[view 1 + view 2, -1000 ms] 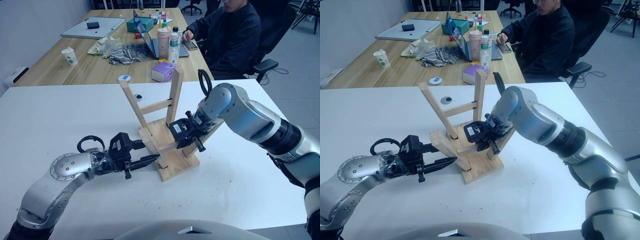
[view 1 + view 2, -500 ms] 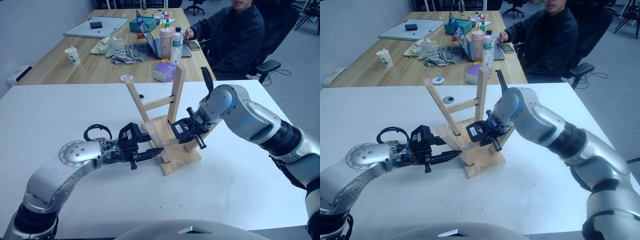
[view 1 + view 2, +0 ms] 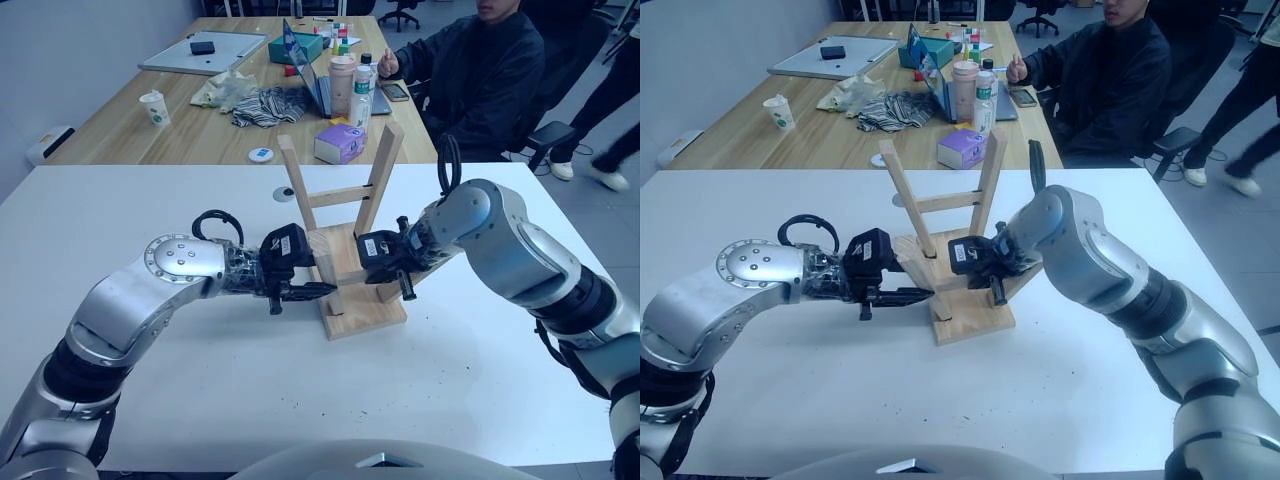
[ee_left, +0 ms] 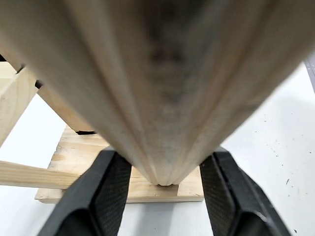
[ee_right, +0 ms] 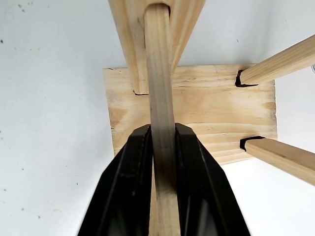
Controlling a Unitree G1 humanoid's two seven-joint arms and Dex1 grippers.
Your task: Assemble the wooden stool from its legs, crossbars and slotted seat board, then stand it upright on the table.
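Since a second ago your left pincer (image 3: 322,290) has come in closer to the stool (image 3: 345,215). It lies upside down, with its seat board (image 3: 378,312) flat on the white desk (image 3: 200,400). Your left pincer is clamped around the near leg (image 4: 162,73), and your right pincer (image 5: 161,133) is closed on a thin crossbar (image 5: 158,59) above the board. I judge the wood to be light, stiff and rather smooth, and the joints loose until pressed. Hold each stick close to its joint, so it does not twist out of its slot.
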